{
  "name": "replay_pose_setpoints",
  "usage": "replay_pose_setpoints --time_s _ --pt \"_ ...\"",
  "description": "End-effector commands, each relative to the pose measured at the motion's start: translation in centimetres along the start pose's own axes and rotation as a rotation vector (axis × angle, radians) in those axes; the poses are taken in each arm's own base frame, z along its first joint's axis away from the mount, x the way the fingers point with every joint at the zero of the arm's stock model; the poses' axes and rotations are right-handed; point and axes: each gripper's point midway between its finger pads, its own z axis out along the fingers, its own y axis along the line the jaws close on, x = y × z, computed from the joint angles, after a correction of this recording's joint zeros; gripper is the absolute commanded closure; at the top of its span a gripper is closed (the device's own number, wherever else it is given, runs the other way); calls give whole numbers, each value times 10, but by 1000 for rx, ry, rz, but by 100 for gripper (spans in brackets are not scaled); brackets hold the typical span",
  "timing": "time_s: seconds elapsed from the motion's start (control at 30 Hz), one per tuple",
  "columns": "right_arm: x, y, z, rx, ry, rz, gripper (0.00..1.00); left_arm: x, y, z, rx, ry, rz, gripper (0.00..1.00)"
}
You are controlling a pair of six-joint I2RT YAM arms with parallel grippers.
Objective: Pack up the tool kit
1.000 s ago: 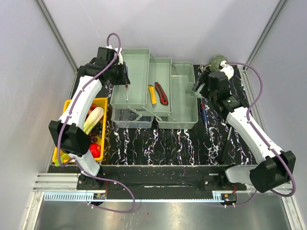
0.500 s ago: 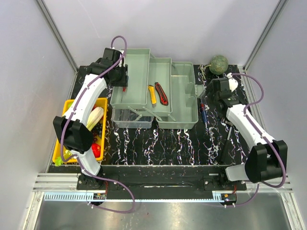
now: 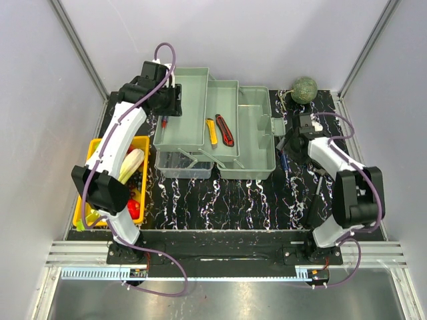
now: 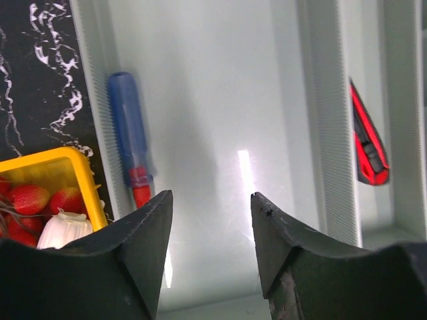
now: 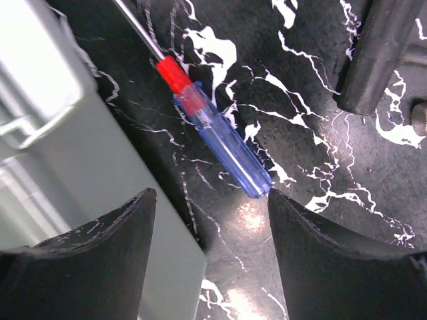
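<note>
The pale green toolbox (image 3: 257, 137) stands open with its trays folded out to the left. A yellow knife (image 3: 211, 131) and a red knife (image 3: 225, 130) lie in the middle tray (image 3: 223, 100). A blue-handled screwdriver (image 4: 130, 143) lies in the left tray (image 3: 187, 100) against its left wall. My left gripper (image 4: 210, 200) hangs open over that tray, empty. A second blue-handled screwdriver (image 5: 227, 150) lies on the mat right of the toolbox. My right gripper (image 5: 208, 207) is open just above it, the handle's end near the right fingertip (image 5: 283, 207).
A yellow tray (image 3: 141, 143) of produce sits left of the toolbox, and a translucent container sits partly under the left tray. A green ball (image 3: 305, 89) rests at the back right. A dark rod (image 3: 315, 200) lies on the mat by the right arm.
The left gripper has opened and let go of the screwdriver, which now lies in the left tray. The right gripper has moved down over the screwdriver on the mat, its jaws a little narrower.
</note>
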Motion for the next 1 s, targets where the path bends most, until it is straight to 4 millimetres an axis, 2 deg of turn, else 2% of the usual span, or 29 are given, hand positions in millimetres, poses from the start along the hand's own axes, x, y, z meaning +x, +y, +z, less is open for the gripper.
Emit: replay_pose_setpoints --time_s 0.0,0.27,0.5,0.67,0.87,0.97 --pt "1 3 17 20 53 -86 29 -30 -31 -57 155 -142 26 44" --pt "3 -2 52 127 121 -144 37 -31 -56 -89 307 -172 35 35" --pt "15 -17 60 204 153 -107 48 -32 -62 -98 349 -188 44 33" --pt "24 -25 64 221 182 -87 65 -32 -65 -96 365 -181 45 33" --pt "17 -29 55 233 151 -70 82 -30 -66 -94 371 -172 44 32" --pt "8 -29 48 234 116 -61 100 -29 -67 -94 381 -164 40 29"
